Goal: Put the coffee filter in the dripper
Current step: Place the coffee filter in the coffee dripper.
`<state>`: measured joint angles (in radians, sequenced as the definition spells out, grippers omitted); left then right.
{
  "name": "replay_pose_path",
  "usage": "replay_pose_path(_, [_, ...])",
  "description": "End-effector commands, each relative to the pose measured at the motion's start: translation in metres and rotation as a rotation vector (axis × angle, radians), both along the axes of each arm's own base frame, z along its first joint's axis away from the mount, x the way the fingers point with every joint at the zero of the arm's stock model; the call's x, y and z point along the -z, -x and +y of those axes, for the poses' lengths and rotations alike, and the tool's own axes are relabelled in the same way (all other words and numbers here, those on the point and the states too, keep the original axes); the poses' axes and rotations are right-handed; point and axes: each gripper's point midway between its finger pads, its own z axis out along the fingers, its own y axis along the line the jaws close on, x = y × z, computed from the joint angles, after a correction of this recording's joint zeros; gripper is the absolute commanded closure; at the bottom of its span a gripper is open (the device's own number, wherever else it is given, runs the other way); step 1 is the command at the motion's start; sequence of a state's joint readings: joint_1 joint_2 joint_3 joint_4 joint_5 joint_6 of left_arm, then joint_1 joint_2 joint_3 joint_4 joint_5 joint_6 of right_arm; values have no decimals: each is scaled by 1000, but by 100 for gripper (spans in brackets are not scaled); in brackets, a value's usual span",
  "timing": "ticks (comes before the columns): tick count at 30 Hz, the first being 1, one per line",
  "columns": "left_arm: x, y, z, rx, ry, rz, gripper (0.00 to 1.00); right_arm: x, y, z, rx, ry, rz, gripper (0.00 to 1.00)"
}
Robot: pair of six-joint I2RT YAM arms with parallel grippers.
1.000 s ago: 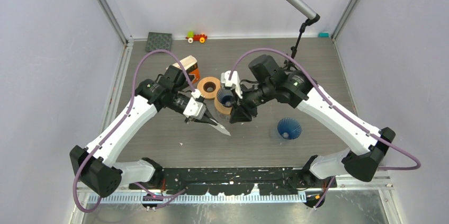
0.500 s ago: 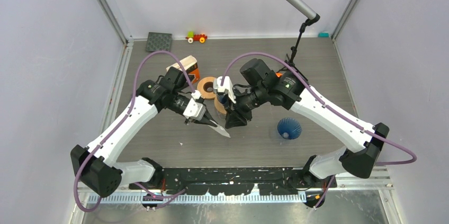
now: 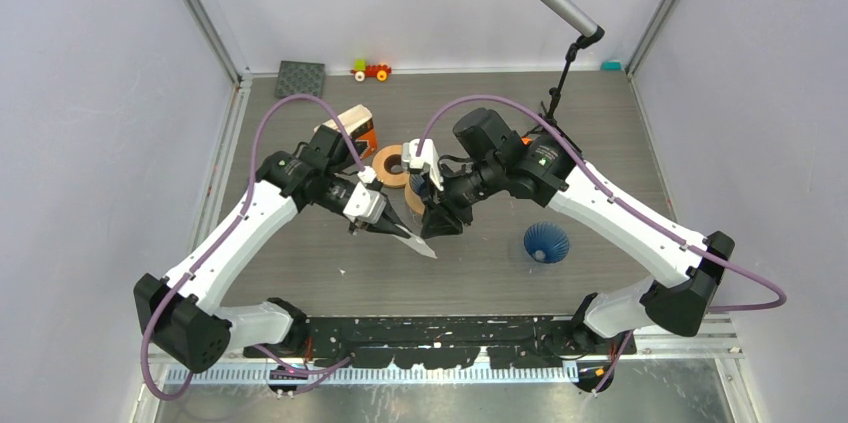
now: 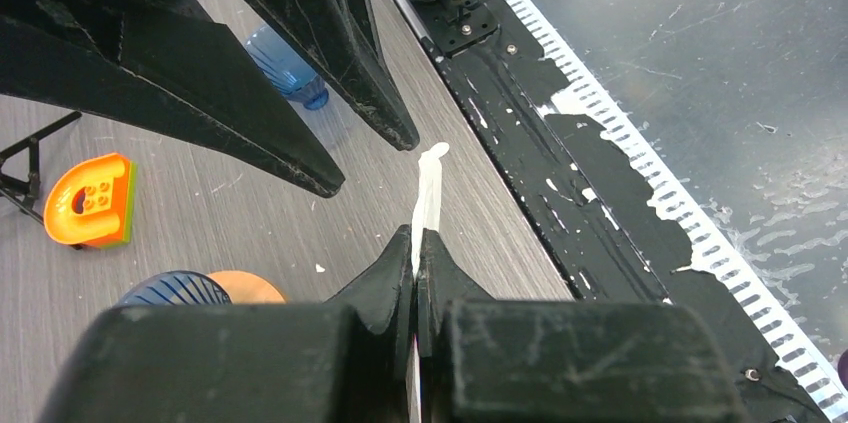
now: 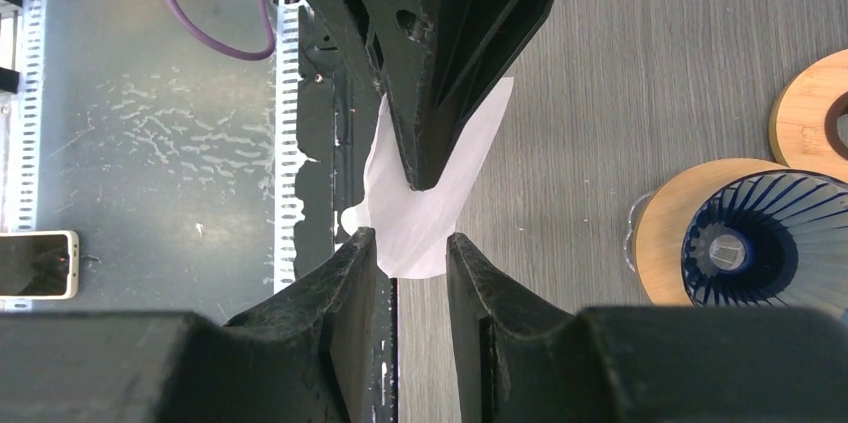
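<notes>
The white paper coffee filter, folded flat, sticks out from the closed left gripper, near the upright dark-blue ribbed dripper standing on its round wooden base.

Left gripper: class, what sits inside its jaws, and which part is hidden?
A white coffee filter, pinched in the shut left gripper. Its free end is just short of the open fingers of the right gripper; the clamped part is covered.

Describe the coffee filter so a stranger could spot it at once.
On the grey table, look where the two arms meet. The filter is the thin white paper pinched in the left tool; its neighbours are blue cones and wooden rings.
</notes>
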<state>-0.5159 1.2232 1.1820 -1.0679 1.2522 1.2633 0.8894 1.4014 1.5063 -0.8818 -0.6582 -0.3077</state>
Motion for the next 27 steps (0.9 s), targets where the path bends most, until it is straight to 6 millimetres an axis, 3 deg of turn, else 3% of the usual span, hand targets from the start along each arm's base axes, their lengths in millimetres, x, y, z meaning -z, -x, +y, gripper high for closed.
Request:
replay_pose_path(1, [-12,4,-1,12,55,-13,100,-16,2,9,-25,-61,-10,63])
replay_pose_path(27, [-10,4,-1,9,56,3,100,-9,-3,13,-4,-37,-27,69])
